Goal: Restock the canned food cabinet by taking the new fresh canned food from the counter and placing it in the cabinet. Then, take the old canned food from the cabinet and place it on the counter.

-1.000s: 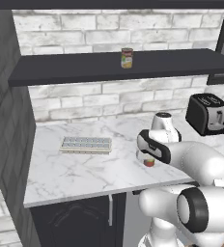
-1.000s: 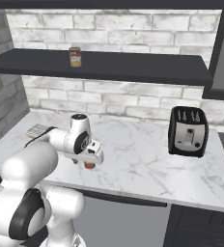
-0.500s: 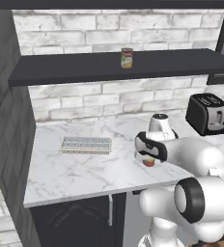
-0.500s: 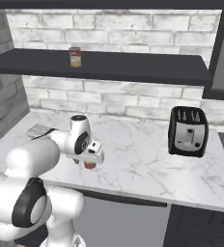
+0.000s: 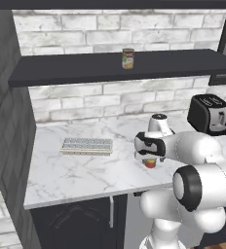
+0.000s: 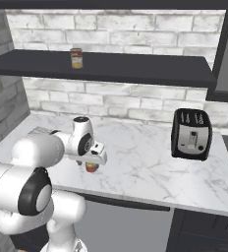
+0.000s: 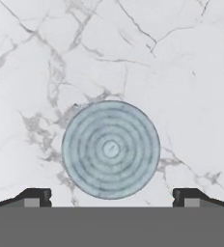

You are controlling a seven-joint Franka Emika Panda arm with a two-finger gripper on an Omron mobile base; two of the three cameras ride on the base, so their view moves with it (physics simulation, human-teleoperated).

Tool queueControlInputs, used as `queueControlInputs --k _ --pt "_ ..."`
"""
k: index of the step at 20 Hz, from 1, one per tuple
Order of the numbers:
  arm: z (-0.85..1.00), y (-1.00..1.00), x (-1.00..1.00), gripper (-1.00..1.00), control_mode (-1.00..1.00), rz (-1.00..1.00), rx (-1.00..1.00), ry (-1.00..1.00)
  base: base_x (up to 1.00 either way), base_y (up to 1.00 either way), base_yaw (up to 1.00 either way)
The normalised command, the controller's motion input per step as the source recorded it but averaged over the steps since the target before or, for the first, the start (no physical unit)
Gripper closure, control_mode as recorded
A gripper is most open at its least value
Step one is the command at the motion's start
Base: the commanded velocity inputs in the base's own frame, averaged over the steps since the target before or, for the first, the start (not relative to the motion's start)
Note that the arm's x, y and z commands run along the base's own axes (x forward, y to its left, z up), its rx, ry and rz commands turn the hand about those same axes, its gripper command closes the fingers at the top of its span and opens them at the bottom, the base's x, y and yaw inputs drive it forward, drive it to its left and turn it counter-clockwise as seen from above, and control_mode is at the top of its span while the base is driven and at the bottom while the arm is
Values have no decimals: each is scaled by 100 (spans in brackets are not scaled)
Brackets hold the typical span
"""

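Note:
The new fresh canned food (image 7: 110, 149) is a squat red-orange can (image 5: 151, 163) standing on the white marble counter (image 5: 85, 170) near its front edge. My gripper (image 7: 112, 198) hangs straight above it, open, and the pale ringed lid lies between the two dark fingertips (image 7: 34, 196), which stand wide apart. Both base views show the hand (image 5: 150, 156) just over this can (image 6: 92, 168). The old canned food (image 5: 128, 58), a taller can with a yellow label, stands upright on the dark cabinet shelf (image 5: 76, 68), also seen at the shelf's left (image 6: 76, 58).
A black toaster (image 5: 210, 114) sits at the counter's right end (image 6: 191, 134). A flat grey tray (image 5: 86, 145) lies on the left part of the counter. A dark wall panel (image 5: 8, 126) bounds the left side. A dark cupboard door (image 5: 76, 226) sits under the counter.
The hand has stayed almost still over the squat can with its jaws open. The arm's elbow has shifted upward a little.

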Motion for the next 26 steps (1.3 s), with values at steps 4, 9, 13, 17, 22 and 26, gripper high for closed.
queueControlInputs --k 4,9,13,17,22,26 --pt "-11 0 18 -100 -100 0 -2 0 0 0 0" --pt "-18 0 17 -100 -100 0 -5 0 0 0 0" --pt "-19 0 20 -100 -100 0 -5 0 0 0 0" --pt "-2 0 8 100 -100 0 0 0 0 0 0" --pt "0 0 0 100 -100 0 0 0 0 0 0" --pt "11 0 -13 100 -100 0 0 -4 0 0 0"
